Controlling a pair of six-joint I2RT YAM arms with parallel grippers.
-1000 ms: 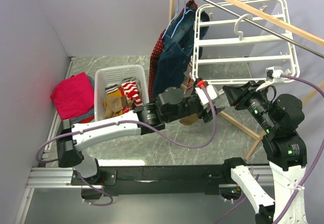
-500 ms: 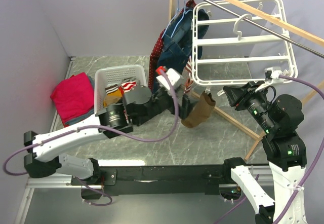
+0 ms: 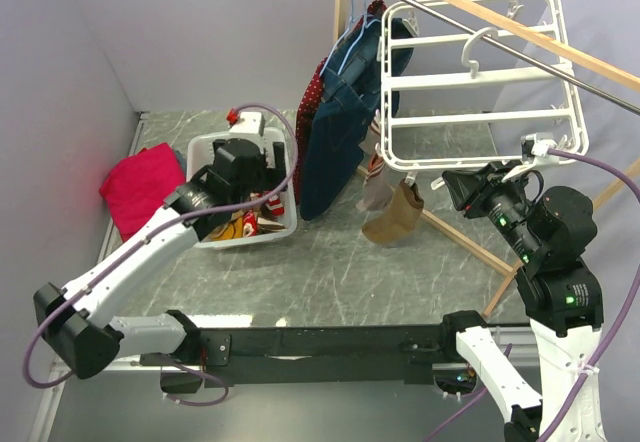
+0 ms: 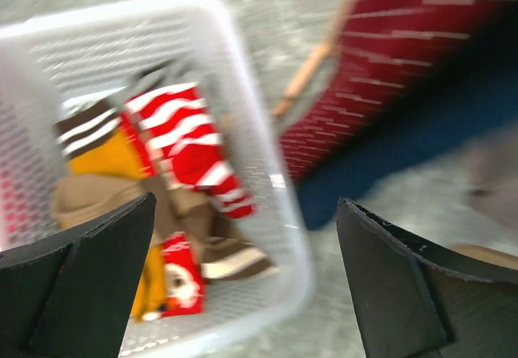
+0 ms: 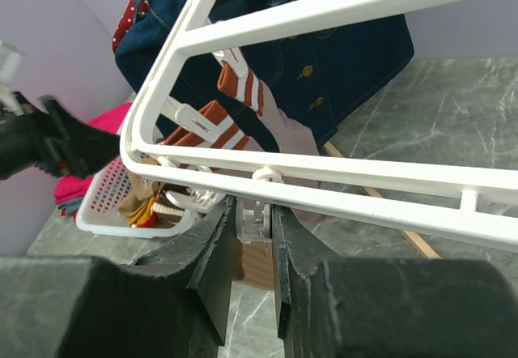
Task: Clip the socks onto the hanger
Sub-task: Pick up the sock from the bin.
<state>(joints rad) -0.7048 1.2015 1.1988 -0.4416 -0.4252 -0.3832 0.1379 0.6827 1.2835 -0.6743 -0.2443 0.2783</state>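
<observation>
The white hanger [image 3: 480, 78] hangs from a rack rail at the back right. A brown sock [image 3: 392, 218] and a greyish sock [image 3: 376, 188] dangle from its near left edge. My right gripper [image 3: 450, 188] is shut on a small white clip [image 5: 267, 215] under the hanger bar [image 5: 340, 168], with the brown sock [image 5: 261, 262] below it. Striped socks [image 5: 236, 84] hang on other clips. My left gripper [image 3: 250, 158] is open and empty over the white basket [image 3: 203, 148]. The left wrist view shows its fingers [image 4: 105, 269] spread above several socks, one of them red-and-white striped [image 4: 191, 144].
A navy garment [image 3: 340, 132] on a light-blue hanger hangs left of the drying frame, over a red dotted cloth. A folded pink cloth [image 3: 145, 188] lies left of the basket. The wooden rack [image 3: 470, 4] has a floor bar running under the frame.
My left gripper let go of the brown sock at the hanger and swung back left over the basket. The sock now hangs by the clip. My right gripper stayed put.
</observation>
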